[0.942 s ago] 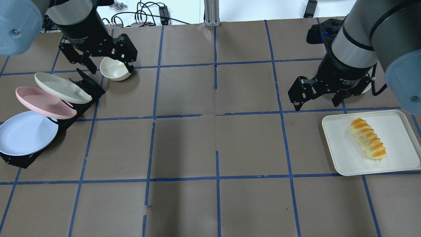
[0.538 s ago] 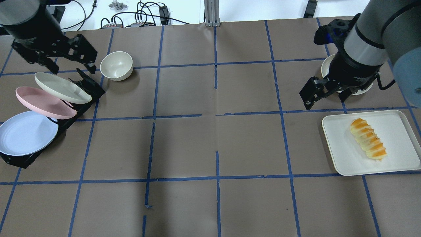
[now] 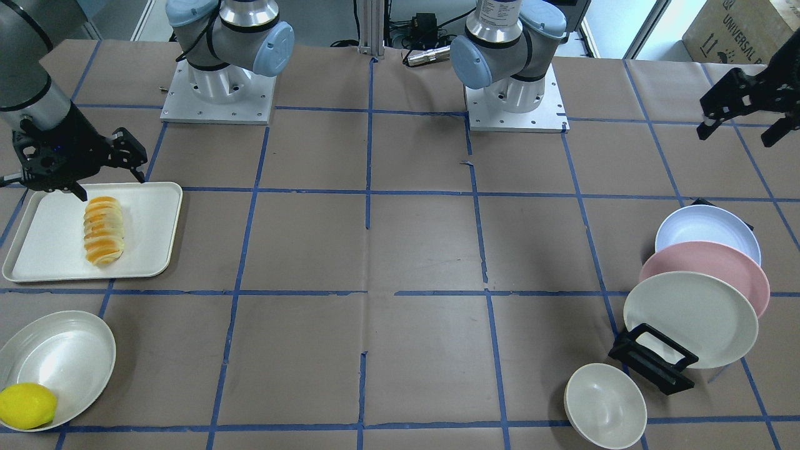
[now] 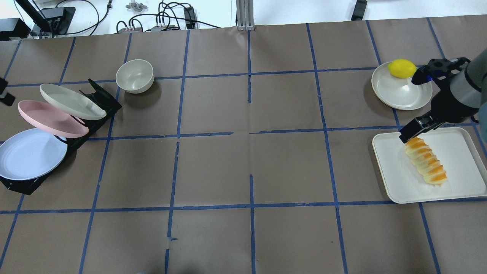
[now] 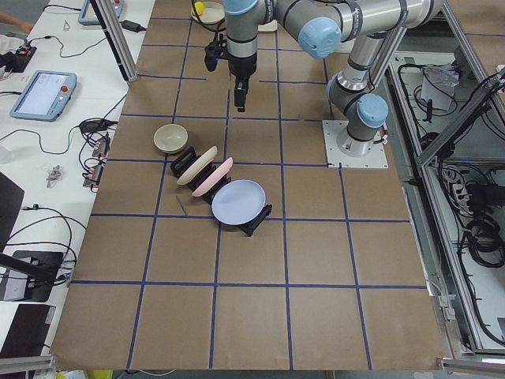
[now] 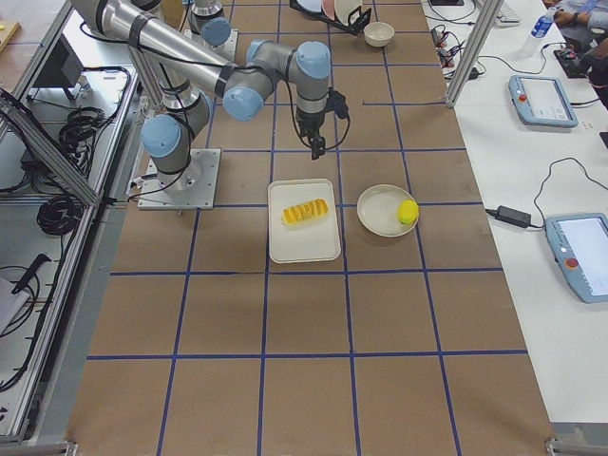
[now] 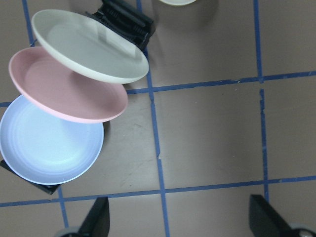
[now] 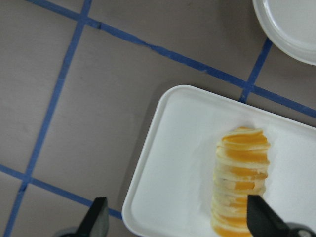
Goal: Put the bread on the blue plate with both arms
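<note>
The soft bread roll (image 4: 425, 160), striped orange and cream, lay crosswise on the rectangular white tray (image 4: 384, 171). It sat well inside the raised rim, with bare tray along both its long sides. The right gripper (image 3: 111, 186) hung over the tray's edge farthest from the robot, by one end of the roll. The overhead view hid one of its fingers behind the arm. The right wrist view showed both fingertips spread wide, holding nothing, with tray and roll below them. Whether a fingertip touched the roll could not be told.

At the far end of the table from the tray, the round, glossy, pale blue plate (image 4: 30, 154) leaned in a black slotted rack (image 4: 102, 99). A pink plate (image 4: 49, 118) partly overlapped it, and a cream-white plate (image 4: 70, 101) overlapped that. The overhead view caught only a sliver of the left gripper (image 3: 737, 134) at its border. The front view showed it raised, farther from the tray than the rack. The left wrist view showed its fingers wide apart and empty, above bare tabletop beside the plates.

A cream bowl (image 4: 134, 75) stood just beside the rack on the tray's side. A shallow cream dish (image 4: 401, 93) lay near the tray, away from the robot, with a yellow lemon (image 4: 401, 68) at its rim. A broad stretch of brown, blue-taped table (image 4: 251, 152) ran from tray to rack.
</note>
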Robot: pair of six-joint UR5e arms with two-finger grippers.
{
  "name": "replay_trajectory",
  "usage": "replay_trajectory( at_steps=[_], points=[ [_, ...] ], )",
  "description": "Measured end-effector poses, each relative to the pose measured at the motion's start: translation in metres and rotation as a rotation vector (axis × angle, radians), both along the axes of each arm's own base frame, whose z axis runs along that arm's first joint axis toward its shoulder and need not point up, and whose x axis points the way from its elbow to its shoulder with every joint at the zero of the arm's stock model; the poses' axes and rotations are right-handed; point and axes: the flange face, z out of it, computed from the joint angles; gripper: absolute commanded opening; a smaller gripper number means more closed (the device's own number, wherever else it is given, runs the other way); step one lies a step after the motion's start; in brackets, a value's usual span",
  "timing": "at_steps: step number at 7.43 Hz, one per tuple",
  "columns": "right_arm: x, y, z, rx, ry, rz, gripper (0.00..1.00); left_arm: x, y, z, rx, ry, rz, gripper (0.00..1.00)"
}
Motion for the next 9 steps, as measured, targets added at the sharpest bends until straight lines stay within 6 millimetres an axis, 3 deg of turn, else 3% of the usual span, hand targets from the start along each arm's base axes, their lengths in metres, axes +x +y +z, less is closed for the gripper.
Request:
replay_trajectory(
  at_steps=[2,4,6,7,8,9],
  points=[
    [-0.044,-0.018,-0.059,-0.017,0.017,0.054,0.99,0.090,0.016,-0.027,0.025,0.047,-0.031,1.00],
    [-0.069,-0.017,-0.084,-0.023,0.022,0.068,0.99,0.159,0.004,-0.080,0.037,0.123,-0.053,1.00],
    [-0.082,-0.011,-0.104,-0.001,0.006,0.080,0.99,0.211,-0.009,-0.131,0.007,0.152,-0.085,1.00],
    [-0.090,-0.008,-0.113,0.009,-0.002,0.077,0.91,0.230,-0.012,-0.149,0.000,0.160,-0.088,1.00],
    [-0.095,-0.005,-0.123,0.018,-0.008,0.072,0.69,0.246,-0.018,-0.173,0.001,0.170,-0.092,0.99],
    [-0.097,0.001,-0.131,0.023,-0.008,0.059,0.38,0.258,-0.024,-0.198,0.004,0.177,-0.096,0.99]
  ],
)
